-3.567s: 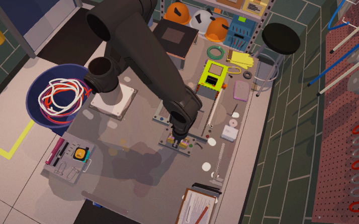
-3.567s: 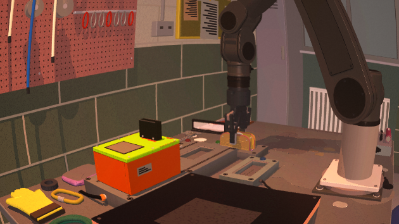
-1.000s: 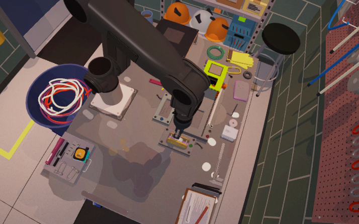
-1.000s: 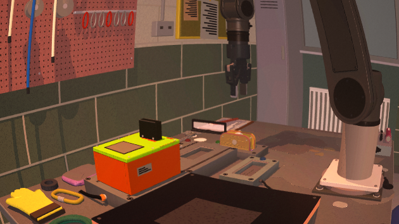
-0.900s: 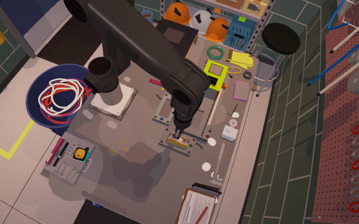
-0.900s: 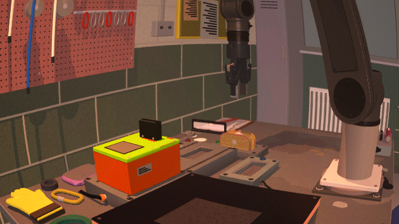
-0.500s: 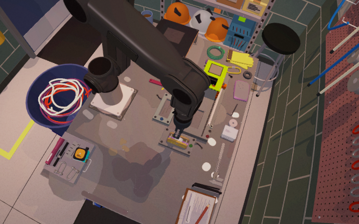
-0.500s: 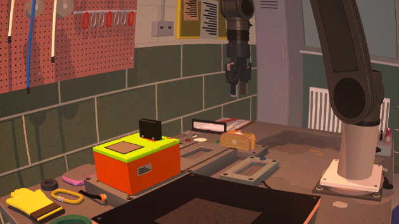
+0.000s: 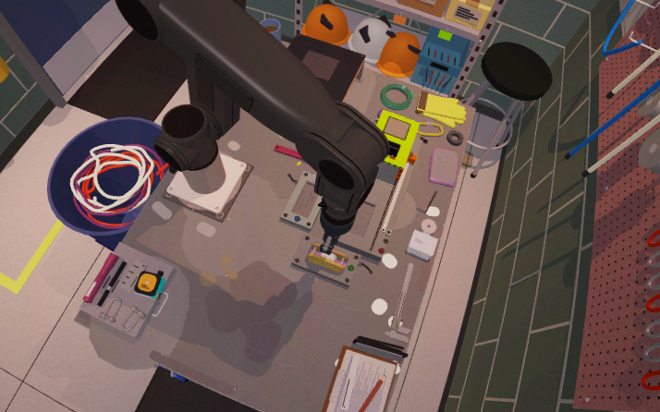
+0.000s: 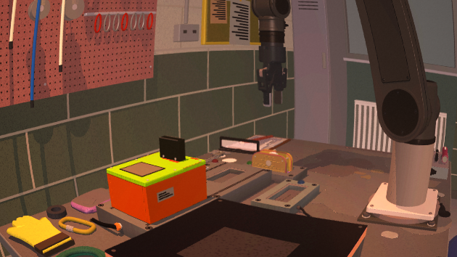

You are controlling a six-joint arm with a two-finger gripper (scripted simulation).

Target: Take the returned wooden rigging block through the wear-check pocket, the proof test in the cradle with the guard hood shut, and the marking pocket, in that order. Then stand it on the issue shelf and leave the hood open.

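Observation:
The wooden rigging block [image 10: 272,160] [image 9: 327,260] stands in a grey pocket plate on the bench, near the middle. My gripper [image 10: 271,97] [image 9: 329,244] hangs high above the block, open and empty. The orange guard hood [image 10: 156,186] with a yellow-green top [image 9: 397,136] sits at the far end of the slide rail [image 9: 393,199]. A recessed cradle [image 10: 231,175] in the rail plate lies uncovered. A second framed pocket [image 10: 287,192] [image 9: 304,199] lies beside it. A dark shelf panel [image 10: 243,232] [image 9: 325,64] stands at the bench's back end.
A blue tub [image 9: 108,179] of coiled rope stands on the floor left of the bench. A tool tray [image 9: 127,291] sits at the front left corner. Yellow gloves [image 9: 441,109], a pink pad [image 9: 443,166] and a clipboard [image 9: 361,381] lie along the right side. A stool [image 9: 514,73] stands behind.

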